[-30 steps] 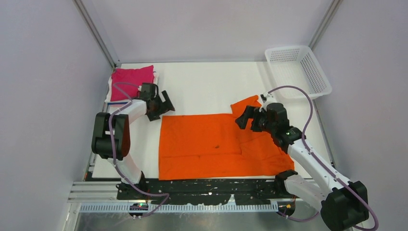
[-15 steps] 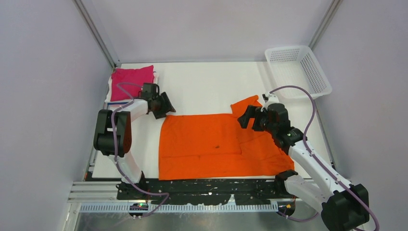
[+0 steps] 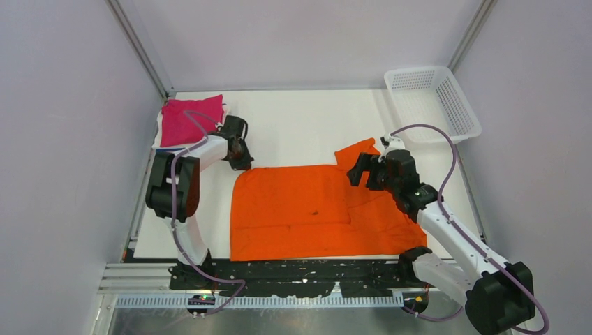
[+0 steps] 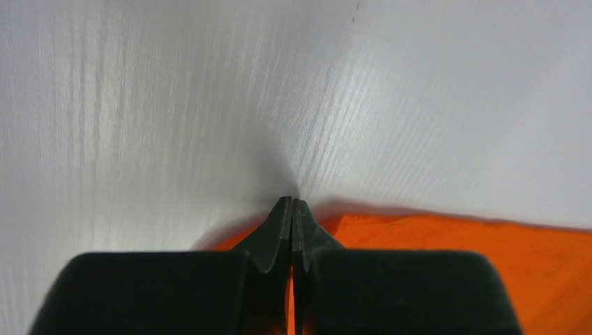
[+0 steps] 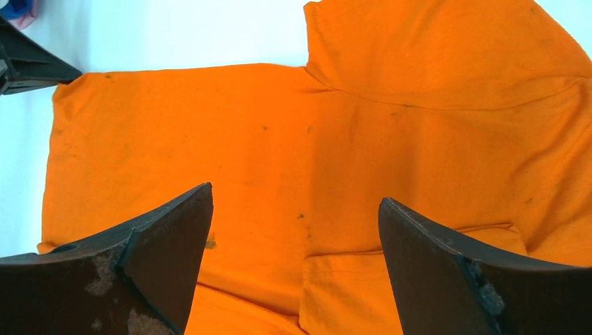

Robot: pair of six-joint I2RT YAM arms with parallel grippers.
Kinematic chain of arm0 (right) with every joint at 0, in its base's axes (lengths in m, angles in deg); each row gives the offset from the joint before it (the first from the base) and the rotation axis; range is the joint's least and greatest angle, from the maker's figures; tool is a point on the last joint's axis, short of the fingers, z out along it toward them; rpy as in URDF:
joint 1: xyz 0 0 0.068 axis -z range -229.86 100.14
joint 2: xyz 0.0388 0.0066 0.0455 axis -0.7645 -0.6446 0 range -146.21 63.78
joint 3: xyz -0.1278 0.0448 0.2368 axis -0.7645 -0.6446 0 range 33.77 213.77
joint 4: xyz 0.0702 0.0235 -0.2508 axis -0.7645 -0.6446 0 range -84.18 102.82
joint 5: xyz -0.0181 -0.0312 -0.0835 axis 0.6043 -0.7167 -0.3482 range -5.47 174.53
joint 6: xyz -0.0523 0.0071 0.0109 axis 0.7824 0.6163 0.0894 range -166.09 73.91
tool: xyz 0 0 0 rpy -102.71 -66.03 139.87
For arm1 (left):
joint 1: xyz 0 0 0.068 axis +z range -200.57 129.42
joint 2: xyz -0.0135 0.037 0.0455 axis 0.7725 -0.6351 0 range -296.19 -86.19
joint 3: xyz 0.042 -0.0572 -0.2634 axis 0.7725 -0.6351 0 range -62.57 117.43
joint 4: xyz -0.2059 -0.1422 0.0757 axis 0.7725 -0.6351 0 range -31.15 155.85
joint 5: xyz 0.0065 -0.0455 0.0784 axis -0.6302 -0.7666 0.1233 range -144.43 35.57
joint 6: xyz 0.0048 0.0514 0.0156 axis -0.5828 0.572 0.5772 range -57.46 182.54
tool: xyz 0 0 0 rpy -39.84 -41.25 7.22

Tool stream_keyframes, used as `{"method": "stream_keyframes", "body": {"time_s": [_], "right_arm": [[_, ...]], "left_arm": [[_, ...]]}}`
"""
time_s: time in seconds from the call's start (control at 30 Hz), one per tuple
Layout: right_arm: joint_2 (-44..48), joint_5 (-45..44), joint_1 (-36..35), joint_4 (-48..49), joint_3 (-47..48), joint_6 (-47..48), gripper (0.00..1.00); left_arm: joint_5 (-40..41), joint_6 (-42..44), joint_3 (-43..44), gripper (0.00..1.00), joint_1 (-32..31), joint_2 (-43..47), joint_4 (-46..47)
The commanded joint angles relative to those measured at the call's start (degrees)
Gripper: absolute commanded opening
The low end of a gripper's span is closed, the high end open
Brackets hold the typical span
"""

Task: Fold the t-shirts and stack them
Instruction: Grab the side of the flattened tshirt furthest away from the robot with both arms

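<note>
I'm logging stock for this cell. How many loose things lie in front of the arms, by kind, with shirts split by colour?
orange t-shirt: 1
magenta t-shirt: 1
white basket: 1
Total: 3 (any layers under the magenta one cannot be counted)

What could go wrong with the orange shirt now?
1. The left end effector is shut right at the far corner of the orange t-shirt. It may have only a tiny pinch, or none, so the cloth could slip out when lifted.
2. The right end effector is open above the shirt, holding nothing. If only the left side pulls, the shirt could drag crooked and bunch up.
</note>
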Motion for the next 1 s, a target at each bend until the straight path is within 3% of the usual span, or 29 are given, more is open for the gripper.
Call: {"method": "stream_keyframes", "body": {"time_s": [0.0,0.2,0.4,0.67,0.97], "right_arm": [[-1.14,-4.68,0.21,0.66,0.88,1.25,0.95],[-6.21,-9.69,0.44,0.64,4.51,0.86,0.95],[-18.64,-16.14,1.06,-0.10,14.01,0.52,0.95],[-46.00,-18.40,3.13,-8.27,39.89,3.12,0.96],[-63.52,-13.71,4.33,-14.91,56.77,3.59,0.96]], "left_arm": [[5.48,0.16,2.87,0.00,-0.90,0.36,-5.09],[6.15,0.57,0.15,0.00,-1.54,5.58,-3.67],[6.55,0.32,-2.96,0.00,-3.56,10.24,-1.51],[7.70,0.06,-6.27,0.00,-4.67,14.63,-0.98],[9.96,0.31,-6.34,0.00,-4.72,15.27,-2.13]]}}
